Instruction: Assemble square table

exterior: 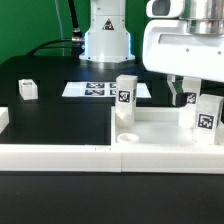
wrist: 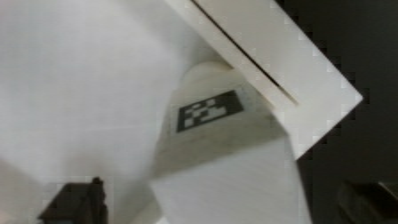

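Four small white leg blocks show in the exterior view, set about the square table top (exterior: 160, 130). The top lies flat at the lower right of that frame on the black surface (exterior: 60, 120), with a round hole (exterior: 128, 137) near its corner. One leg block (exterior: 207, 113) stands upright on the top at the exterior view's right, tag facing the camera. A second leg block (exterior: 125, 92) stands at the top's far corner; whether it is on the top or just behind it I cannot tell. A third leg block (exterior: 27, 89) sits well apart at the exterior view's left.

The gripper (exterior: 184, 97) hangs just beside the right-hand block. Only the wrist view shows its state: the dark fingers (wrist: 75, 200) stand wide apart, open, each with a gap to the block's tag face (wrist: 208, 112) between them, gripping nothing. That view also shows the top's raised rim (wrist: 258, 45).

Only the exterior view shows the marker board (exterior: 105, 89), the white rails (exterior: 60, 155) and the robot base (exterior: 105, 40).
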Motion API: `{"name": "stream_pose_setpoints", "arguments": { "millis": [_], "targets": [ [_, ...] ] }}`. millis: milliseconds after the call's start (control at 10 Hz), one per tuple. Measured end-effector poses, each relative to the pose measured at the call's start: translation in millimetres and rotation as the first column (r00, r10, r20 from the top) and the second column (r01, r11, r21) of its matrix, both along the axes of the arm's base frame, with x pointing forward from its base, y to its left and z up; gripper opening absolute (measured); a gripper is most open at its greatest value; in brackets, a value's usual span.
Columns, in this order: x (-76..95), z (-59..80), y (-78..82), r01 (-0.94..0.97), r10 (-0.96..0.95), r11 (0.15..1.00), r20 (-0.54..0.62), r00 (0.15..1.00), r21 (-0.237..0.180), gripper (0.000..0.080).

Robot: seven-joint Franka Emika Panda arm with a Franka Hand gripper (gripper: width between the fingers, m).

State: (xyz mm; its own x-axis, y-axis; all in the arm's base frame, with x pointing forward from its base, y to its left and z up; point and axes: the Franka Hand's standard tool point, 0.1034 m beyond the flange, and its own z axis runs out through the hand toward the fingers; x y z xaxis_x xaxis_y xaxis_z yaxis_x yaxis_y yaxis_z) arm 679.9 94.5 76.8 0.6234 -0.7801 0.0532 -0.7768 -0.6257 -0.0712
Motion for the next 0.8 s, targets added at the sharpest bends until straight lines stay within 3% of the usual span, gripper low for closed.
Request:
{"name": "stream_pose_setpoints", "arguments": {
  "millis": [200,300,400,600,800],
  "targets": [
    [0.1,0.0,-0.7,0.020,-0.020,1.000,0.000,1.000,0.001,0.0399],
    [0.2,0.1,-0.6,0.051,-0.051,0.999,0.000,0.999,0.005,0.0399],
    [0.0,-0.1,-0.3,0.161,-0.161,0.987,-0.001,0.987,0.015,0.0288],
    [-1.1,-0.5,-1.3,0.329,-0.329,0.944,-0.009,0.944,0.027,0.0288],
    [-4.1,-0.5,-0.6,0.623,-0.623,0.781,-0.032,0.782,0.038,0.0288]
  ]
}}
